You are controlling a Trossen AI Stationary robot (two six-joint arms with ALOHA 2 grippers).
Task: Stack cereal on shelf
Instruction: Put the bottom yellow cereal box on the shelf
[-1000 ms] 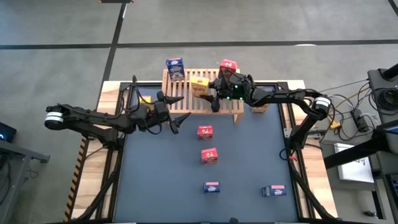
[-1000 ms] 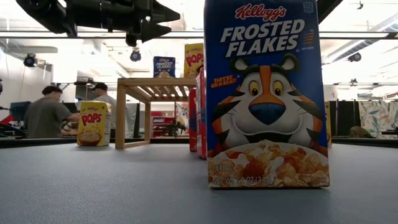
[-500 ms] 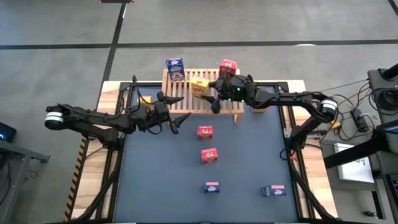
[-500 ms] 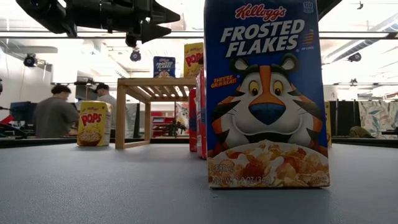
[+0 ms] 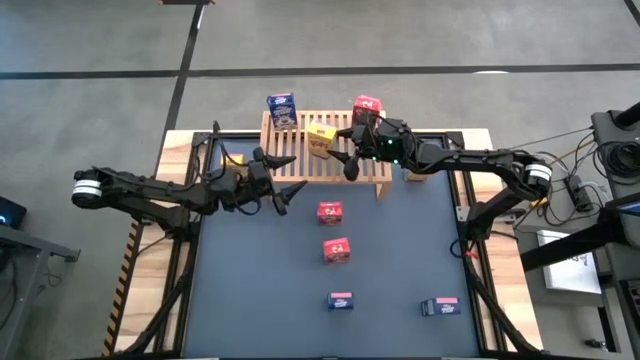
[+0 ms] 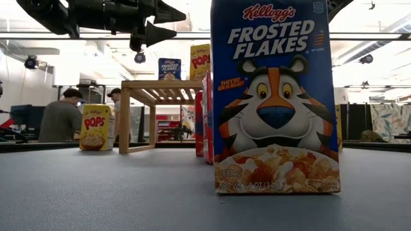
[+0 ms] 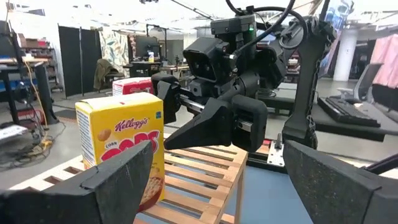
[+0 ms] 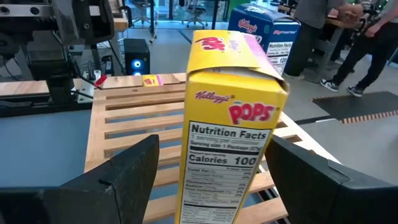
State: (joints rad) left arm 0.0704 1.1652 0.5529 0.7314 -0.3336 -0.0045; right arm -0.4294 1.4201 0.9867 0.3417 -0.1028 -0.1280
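— While the yellow box (image 5: 321,138) is standing upright on the rack (image 5: 300,165), which gripper is nearer?
— The right gripper (image 5: 349,150), spread open just beside it, gripping nothing.
— The left gripper (image 5: 288,190)?
— Hovering open, farther off.
— Changes?
— The right one is backing away slightly.

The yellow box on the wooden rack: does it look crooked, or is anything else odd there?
The yellow box stands upright on the shelf, but turned at an angle to the slats, unlike the blue box at the back corner. The right gripper sits just beside it, fingers open and not touching. Nothing looks spilled or damaged.
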